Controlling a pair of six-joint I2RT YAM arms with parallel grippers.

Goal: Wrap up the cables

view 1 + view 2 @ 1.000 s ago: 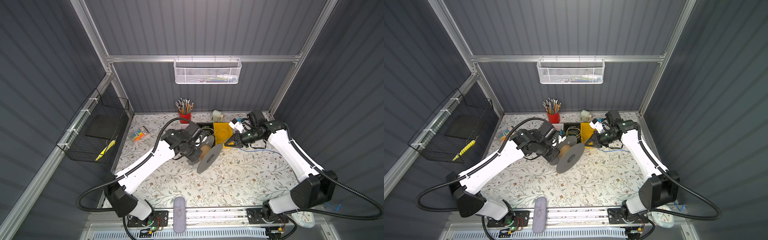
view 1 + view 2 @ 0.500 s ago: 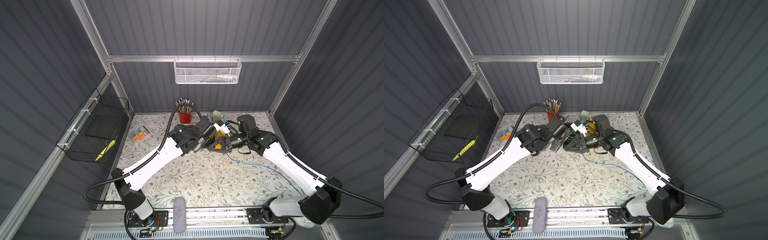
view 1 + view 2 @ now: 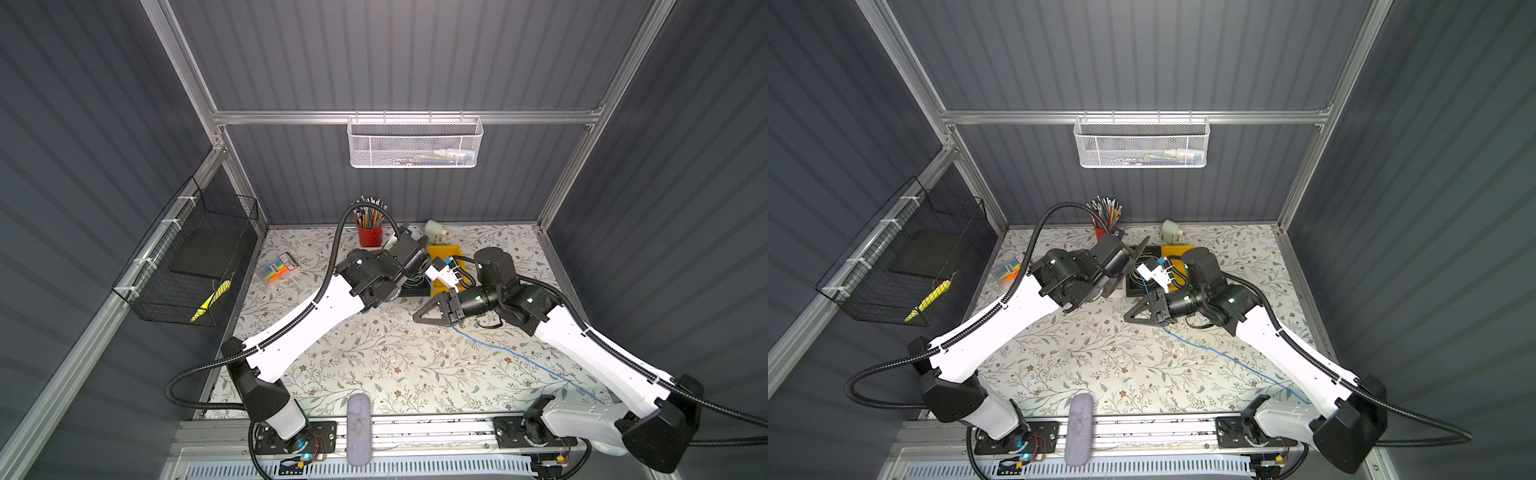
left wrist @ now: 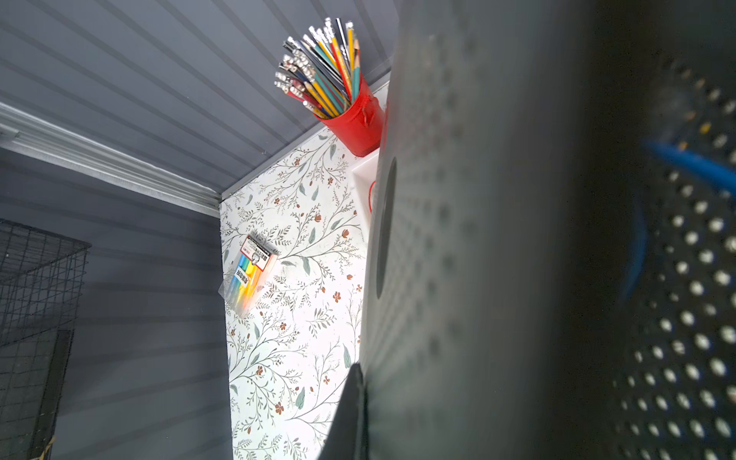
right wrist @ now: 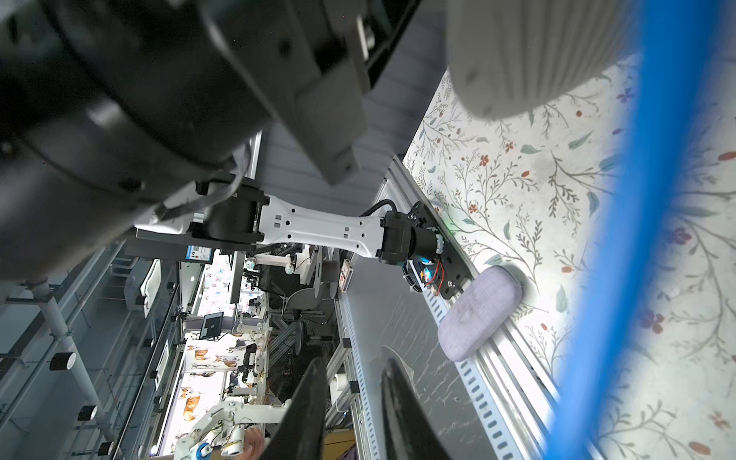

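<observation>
Across the floral tabletop (image 3: 353,361) the blue cable (image 3: 505,352) trails diagonally from under the nearer, parted right pincer (image 3: 422,316); left pincer (image 3: 1123,259) clamps the spool (image 4: 478,239).

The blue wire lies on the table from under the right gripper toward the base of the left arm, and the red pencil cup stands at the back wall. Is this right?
Not quite: the blue wire runs from under the right gripper toward the base of the right arm, as both top views show. The red pencil cup is at the back wall.
</observation>
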